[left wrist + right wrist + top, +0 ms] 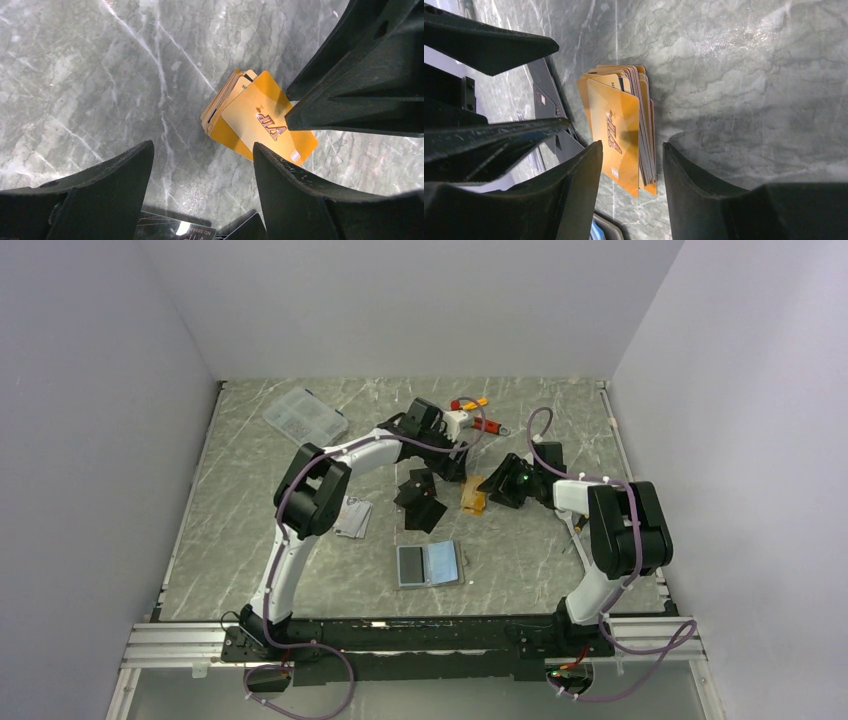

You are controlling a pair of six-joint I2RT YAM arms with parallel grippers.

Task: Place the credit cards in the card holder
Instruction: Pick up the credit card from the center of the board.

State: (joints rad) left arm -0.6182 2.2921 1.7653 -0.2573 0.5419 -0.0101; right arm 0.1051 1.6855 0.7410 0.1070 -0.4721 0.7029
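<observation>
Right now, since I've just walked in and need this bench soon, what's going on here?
Both arms meet over a stack of orange-gold credit cards mid-table. The right hand straddles the stack, fingers apart on either side, not clamped on it. The left hand hovers open just beside the stack, holding nothing. The card holder lies open nearer the arm bases. Black cards lie loose to the stack's left.
</observation>
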